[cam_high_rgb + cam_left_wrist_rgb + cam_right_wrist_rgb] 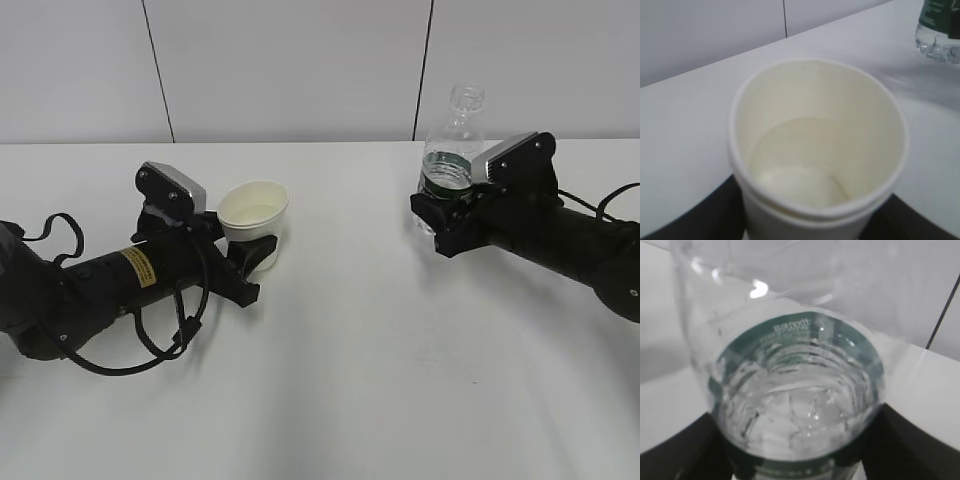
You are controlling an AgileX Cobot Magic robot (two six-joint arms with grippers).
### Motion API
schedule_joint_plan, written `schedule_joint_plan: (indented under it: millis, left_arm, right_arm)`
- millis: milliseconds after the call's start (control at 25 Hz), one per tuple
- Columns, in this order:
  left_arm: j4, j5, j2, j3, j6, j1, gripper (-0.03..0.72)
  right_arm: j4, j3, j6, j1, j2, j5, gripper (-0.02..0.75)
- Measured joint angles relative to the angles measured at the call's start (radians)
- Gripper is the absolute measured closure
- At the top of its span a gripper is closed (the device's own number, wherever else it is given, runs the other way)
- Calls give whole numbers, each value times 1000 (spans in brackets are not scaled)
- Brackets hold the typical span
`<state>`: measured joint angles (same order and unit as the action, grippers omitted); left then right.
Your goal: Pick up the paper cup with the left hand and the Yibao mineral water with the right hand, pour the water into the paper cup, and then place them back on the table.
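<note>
The cream paper cup (254,220) is held tilted at the white table (350,380), left of centre. My left gripper (252,262), on the yellow-labelled arm, is shut on its lower wall. In the left wrist view the cup (815,145) fills the frame, with water (800,165) in its bottom. The capless Yibao bottle (452,150) with a dark green label is held tilted at the right. My right gripper (432,222) is shut on its lower body. In the right wrist view the bottle (795,390) shows water (795,420) low inside. Its base also shows in the left wrist view (939,30).
A grey-white panelled wall (300,70) runs behind the table's far edge. Black cables (170,340) loop beside the left arm. The cup and bottle are apart, with bare tabletop between them.
</note>
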<state>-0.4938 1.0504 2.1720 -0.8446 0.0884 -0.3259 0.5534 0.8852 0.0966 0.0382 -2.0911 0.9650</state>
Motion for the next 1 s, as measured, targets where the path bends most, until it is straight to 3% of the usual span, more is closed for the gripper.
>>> schedule_joint_plan:
  millis: [680,1000]
  left_arm:
    - [18,133,102,-3,40,2,263]
    - [-21,94,114,-3,95,2,80]
  right_arm:
    - [31,0,0,0,0,-10,260]
    - [53,0,19,0,0,-15,260]
